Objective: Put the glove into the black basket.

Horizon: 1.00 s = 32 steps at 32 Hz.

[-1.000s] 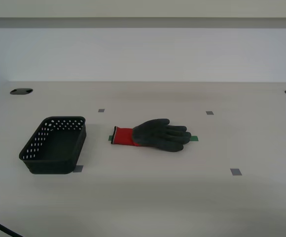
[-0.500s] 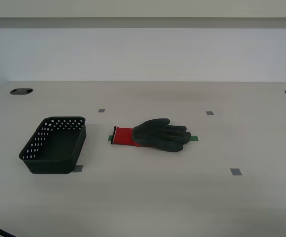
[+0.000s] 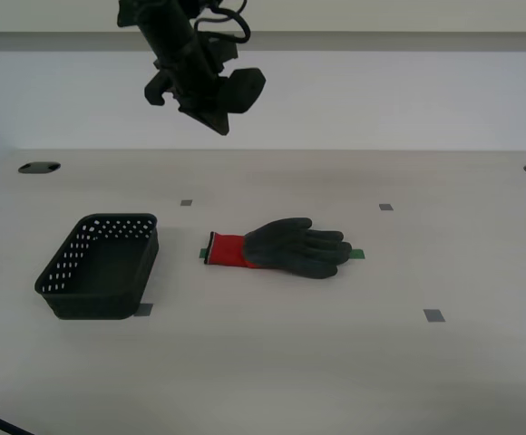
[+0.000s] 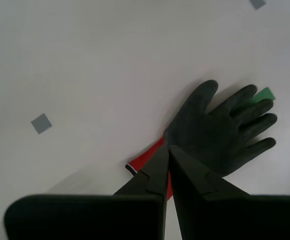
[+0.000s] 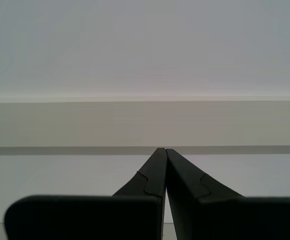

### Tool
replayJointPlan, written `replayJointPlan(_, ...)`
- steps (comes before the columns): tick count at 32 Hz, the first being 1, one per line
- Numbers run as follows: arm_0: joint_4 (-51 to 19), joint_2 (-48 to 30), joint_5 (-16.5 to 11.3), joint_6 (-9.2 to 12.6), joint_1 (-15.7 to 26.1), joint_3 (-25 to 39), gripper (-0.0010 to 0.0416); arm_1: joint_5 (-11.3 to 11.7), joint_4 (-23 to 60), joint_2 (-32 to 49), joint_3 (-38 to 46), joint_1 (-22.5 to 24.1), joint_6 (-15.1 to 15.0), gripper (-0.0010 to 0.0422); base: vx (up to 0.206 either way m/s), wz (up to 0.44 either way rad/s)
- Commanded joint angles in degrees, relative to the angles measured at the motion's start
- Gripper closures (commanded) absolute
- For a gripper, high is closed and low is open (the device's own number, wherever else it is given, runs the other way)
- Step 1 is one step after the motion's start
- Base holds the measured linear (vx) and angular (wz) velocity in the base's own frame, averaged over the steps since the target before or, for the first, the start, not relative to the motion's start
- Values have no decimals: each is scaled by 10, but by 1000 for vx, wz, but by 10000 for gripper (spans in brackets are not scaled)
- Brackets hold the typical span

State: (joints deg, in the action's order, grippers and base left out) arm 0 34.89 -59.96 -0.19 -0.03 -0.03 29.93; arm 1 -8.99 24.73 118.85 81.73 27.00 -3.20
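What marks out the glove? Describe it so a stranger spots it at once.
On the pale table, look toward the exterior view's right of the black basket. The glove lies flat there: dark hand and fingers, bright red cuff pointing at the basket.

the exterior view is looking from the front, slightly downward, across the table (image 3: 481, 381) toward the back wall. the second wrist view is looking steeply down from high above, sharing the glove (image 4: 220, 132) and table with it. the first wrist view is facing level at a pale wall only.
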Motion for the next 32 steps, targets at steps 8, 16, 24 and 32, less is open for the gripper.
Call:
replayJointPlan(8,-8,0,0,0,0,1,405,-168,103,187,150,34,-2,412,0,0)
replayJointPlan(16,-11,0,0,0,0,1,405,-73,98,235,185,92,-23,412,0,0)
replayJointPlan(24,-11,0,0,0,0,1,405,-4,74,234,185,123,-47,326,0,0)
replayJointPlan(32,-10,0,0,0,0,1,405,37,48,252,188,146,26,188,0,0)
